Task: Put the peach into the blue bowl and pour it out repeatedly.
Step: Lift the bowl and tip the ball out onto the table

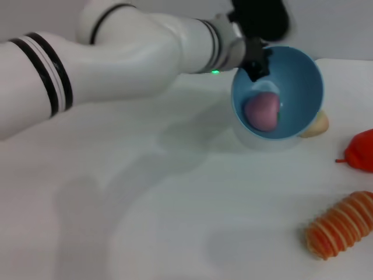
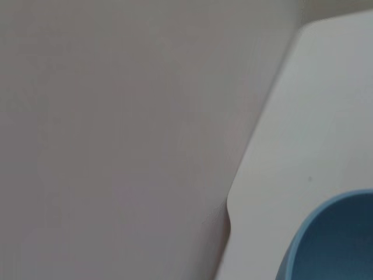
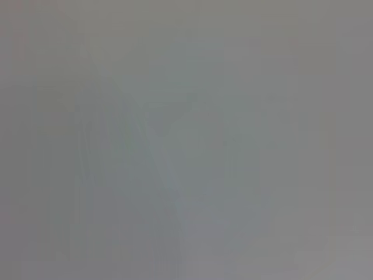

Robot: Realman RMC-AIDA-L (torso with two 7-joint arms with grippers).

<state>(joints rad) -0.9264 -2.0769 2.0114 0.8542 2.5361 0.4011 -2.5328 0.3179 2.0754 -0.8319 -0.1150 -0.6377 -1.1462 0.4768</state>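
The blue bowl (image 1: 294, 87) is tilted on its side at the back right of the table, with its opening facing me. The pink peach (image 1: 261, 111) lies inside it on the lower wall. My left gripper (image 1: 257, 65) is shut on the bowl's upper left rim and holds the bowl tipped. The bowl's rim also shows in the left wrist view (image 2: 326, 233). My right gripper is not in view; the right wrist view shows only a blank grey surface.
A beige lumpy ball (image 1: 317, 124) sits just behind the bowl on its right. A red fruit (image 1: 361, 150) lies at the right edge. An orange ribbed toy (image 1: 341, 224) lies at the front right. The white table (image 1: 145, 204) spreads to the left and front.
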